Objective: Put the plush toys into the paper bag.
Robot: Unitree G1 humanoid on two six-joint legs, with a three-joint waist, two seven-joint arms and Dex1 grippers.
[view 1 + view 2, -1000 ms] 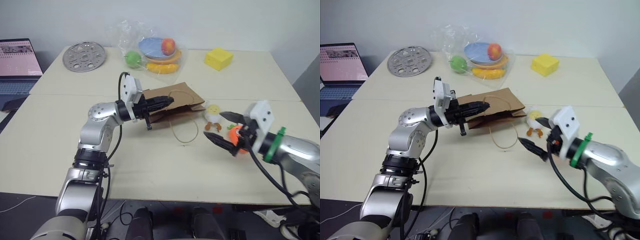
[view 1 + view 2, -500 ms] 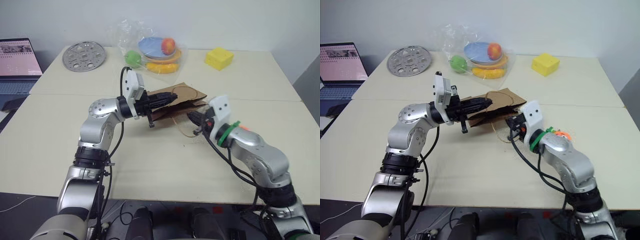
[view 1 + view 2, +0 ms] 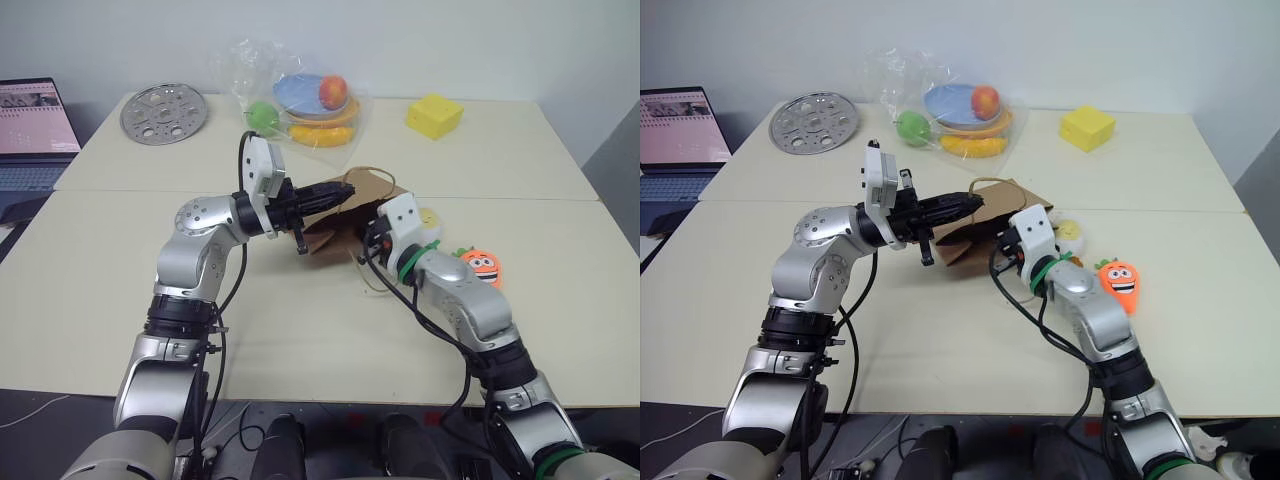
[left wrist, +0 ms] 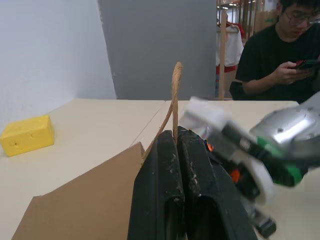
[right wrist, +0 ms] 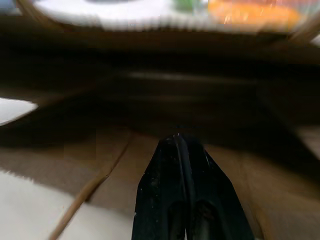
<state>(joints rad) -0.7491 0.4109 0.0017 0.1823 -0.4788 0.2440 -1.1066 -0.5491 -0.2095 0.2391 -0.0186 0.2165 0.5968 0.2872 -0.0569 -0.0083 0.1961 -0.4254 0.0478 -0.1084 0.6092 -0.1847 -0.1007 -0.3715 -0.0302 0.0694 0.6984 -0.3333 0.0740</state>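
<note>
Paper bag [image 3: 975,225] lies near the middle of the worktop [image 3: 760,290], its upper wall lifted by the left pincer [image 3: 965,203], which is clenched on that wall's string handle [image 4: 174,100]. The right pincer [image 5: 181,145] is clenched, its tips at the bag's mouth; whether they touch the lower wall is hard to tell in the blurred wrist view. Both plush toys sit outside the bag, toward the worktop's right edge: the egg [image 3: 1068,232] just beside the bag, the carrot [image 3: 1121,283] a little nearer the front edge, face up, close by the right forearm.

The toys look light, soft and squashy, unlikely to slip or break; a pinch across the carrot's body or the egg's round middle should hold better than the green top or the small feet. The kraft paper is thin and creases easily, so the mouth probably sags unless held up.
</note>
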